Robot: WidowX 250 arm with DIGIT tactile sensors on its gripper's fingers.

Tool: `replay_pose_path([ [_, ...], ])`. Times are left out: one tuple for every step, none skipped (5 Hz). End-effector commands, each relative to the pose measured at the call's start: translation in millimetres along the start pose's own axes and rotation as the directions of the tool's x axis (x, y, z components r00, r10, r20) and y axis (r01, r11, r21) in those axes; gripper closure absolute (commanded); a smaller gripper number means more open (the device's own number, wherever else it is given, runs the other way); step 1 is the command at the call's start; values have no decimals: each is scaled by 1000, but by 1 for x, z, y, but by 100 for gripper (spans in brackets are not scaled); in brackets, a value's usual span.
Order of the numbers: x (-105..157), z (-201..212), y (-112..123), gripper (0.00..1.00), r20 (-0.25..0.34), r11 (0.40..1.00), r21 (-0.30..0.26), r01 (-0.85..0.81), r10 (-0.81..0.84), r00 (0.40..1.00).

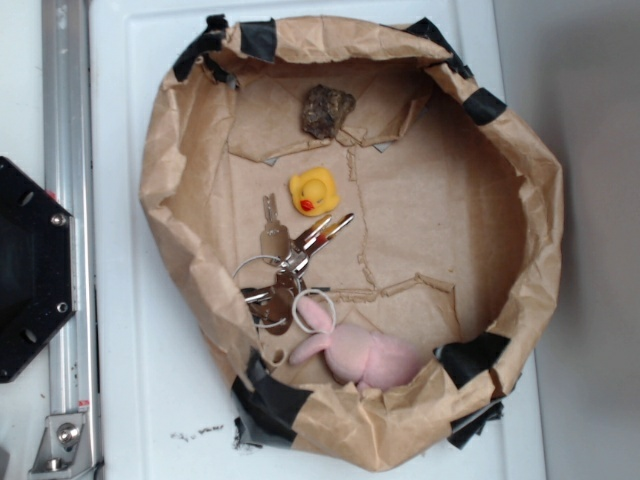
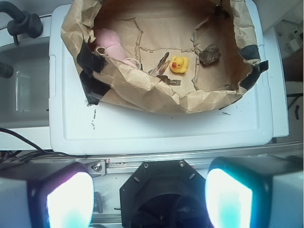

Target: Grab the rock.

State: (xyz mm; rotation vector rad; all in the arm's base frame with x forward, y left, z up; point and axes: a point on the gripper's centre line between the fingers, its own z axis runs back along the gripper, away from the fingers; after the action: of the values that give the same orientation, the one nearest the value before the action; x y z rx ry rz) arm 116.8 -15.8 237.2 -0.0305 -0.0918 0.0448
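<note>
Though small, jagged rough rock (image 1: 327, 109)

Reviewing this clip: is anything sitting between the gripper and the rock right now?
Yes: the crumpled near wall of the paper basket rises between the gripper, held wide open outside it over the black base, and the rock on the basket floor. The yellow duck sits beside the rock, apart from it. Nothing covers the rock from above.

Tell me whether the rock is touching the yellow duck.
No: in the exterior view the rock lies near the paper bin's far wall, with bare brown paper between it and the yellow duck.
</note>
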Motion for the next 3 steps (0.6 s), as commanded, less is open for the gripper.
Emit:
replay_pose_path([
  [0,0,0,0,0,1000,0,0,0,1000],
  [46,-54,19,0,20,990,45,-137,136,990],
  [89,-80,23,0,115,970,-19,-240,241,964],
])
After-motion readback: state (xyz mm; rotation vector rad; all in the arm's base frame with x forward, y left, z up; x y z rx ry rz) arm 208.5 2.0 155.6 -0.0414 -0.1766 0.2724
